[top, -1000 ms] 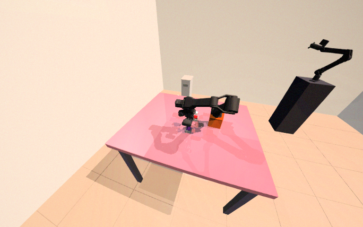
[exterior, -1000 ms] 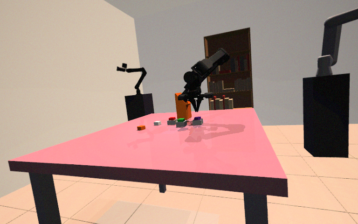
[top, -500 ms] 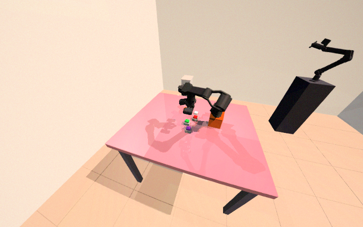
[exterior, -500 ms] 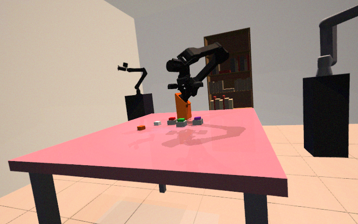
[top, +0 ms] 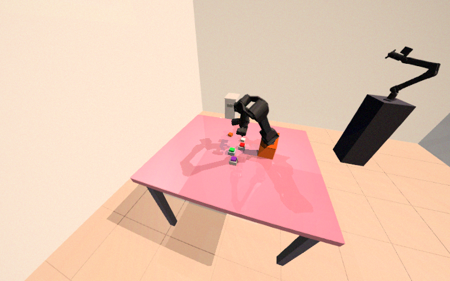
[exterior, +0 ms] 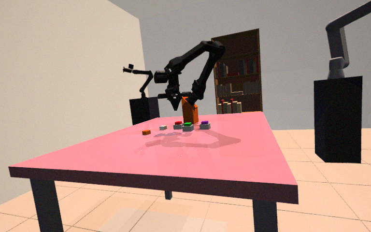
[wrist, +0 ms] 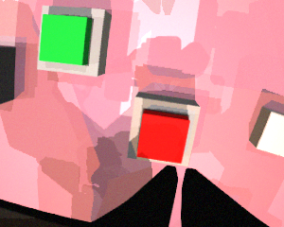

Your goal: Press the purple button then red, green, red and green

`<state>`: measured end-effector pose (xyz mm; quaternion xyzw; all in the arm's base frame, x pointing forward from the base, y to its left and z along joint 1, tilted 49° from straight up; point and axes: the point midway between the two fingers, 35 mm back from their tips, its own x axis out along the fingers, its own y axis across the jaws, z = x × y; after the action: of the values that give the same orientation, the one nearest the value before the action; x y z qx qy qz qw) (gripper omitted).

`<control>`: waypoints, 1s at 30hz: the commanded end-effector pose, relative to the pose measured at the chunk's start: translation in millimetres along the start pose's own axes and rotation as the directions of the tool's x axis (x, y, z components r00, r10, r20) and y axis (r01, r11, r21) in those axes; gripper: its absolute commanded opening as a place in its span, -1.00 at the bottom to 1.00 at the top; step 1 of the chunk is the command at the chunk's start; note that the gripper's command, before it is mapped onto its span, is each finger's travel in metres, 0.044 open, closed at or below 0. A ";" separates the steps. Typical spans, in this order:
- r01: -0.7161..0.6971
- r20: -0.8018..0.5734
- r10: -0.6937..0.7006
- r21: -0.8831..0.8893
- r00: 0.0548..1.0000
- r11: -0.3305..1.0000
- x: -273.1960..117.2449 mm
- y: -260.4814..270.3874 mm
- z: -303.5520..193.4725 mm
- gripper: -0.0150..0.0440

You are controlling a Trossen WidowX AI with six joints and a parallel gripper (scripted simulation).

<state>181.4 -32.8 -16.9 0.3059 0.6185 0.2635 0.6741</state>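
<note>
Claw: your gripper (wrist: pixel 180 180) has its fingers drawn together with only a thin slit between them, and nothing sits in that slit; in the exterior view the gripper (exterior: pixel 175 107) hangs tip-down, well above the table and touching no button or block.
Red button: in your wrist view the red button (wrist: pixel 163 135) lies just past the fingertips toward 12 o'clock, on its pale housing; from the exterior the red button (exterior: pixel 178 123) is below the claw, apart from it.
Green button: at about 10 o'clock in the wrist view, the green button (wrist: pixel 65 40) stands raised on its own housing; in the top view the green button (top: pixel 231 150) sits between the red and the purple.
Purple button: the purple button (top: pixel 234 158) is the row's end nearest the table's front edge; from the exterior the purple button (exterior: pixel 205 122) is just beside the green one.
Blocks: you have a white block (wrist: pixel 277 132) at 3 o'clock of the red button, apart from it; an orange block (exterior: pixel 146 132) lies farther along, well apart.
Hard to make out: a dark-sided thing at the wrist view's left edge is cut off; you cannot tell what it is.
Surface: a glossy pink table (exterior: pixel 199 172) streaked with the arm's shadows; the arm rises from an orange pedestal (top: pixel 268 148).
Room: tan tiled floor, plain walls, a bookcase (exterior: pixel 237 71) at the back, black plinths carrying camera arms.
</note>
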 end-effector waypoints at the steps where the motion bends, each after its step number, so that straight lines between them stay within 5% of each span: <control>1: -0.022 -0.018 0.022 0.007 1.000 1.000 37.2 5.1 -7.2 -0.42; 30: -0.024 -0.019 0.024 0.007 1.000 1.000 72.9 6.7 -8.5 -0.42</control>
<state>180.7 24.0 -61.0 0.3096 0.6224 0.2723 0.6653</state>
